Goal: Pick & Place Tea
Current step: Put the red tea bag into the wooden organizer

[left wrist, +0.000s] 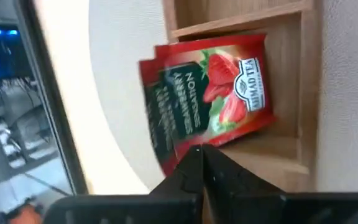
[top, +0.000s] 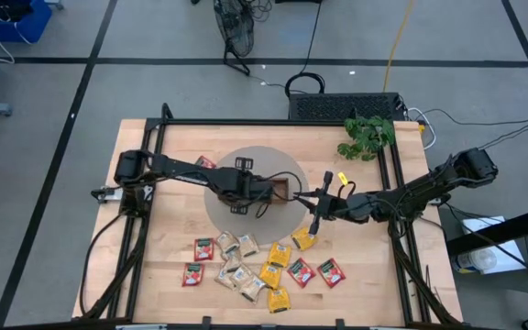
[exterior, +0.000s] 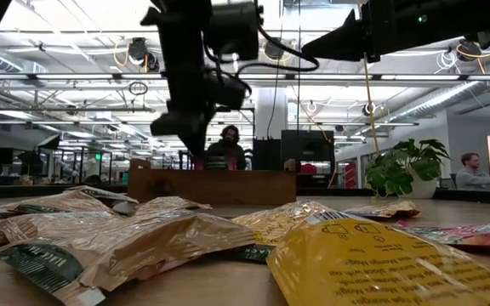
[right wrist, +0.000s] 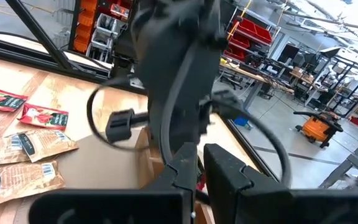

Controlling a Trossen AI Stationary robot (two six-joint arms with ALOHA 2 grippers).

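A red strawberry tea sachet (left wrist: 210, 93) hangs tilted over the middle compartment of the wooden tray (left wrist: 306, 74), its left part out past the tray wall. My left gripper (left wrist: 201, 157) is shut on it, above the tray (top: 280, 190) on a round grey mat (top: 218, 165). In the low view the gripper (exterior: 196, 151) stands just above the tray (exterior: 211, 185). My right gripper (top: 306, 199) waits shut, level, right of the tray, holding nothing. Several red, yellow and beige sachets (top: 246, 261) lie flat near the front edge. My left gripper pinches the red sachet at its near edge (left wrist: 188, 144) between its two shut fingers, slanting down from the table's left side. The sachet hangs below the fingers, printed face up, over the compartment; whether its far end rests on the tray floor I cannot tell.
A potted plant (top: 367, 136) stands at the far right. One more red sachet (top: 205, 162) lies on the mat's far left rim. Black frame rails (top: 154, 137) run along the table's sides. People sit in the room beyond the table (exterior: 228, 144).
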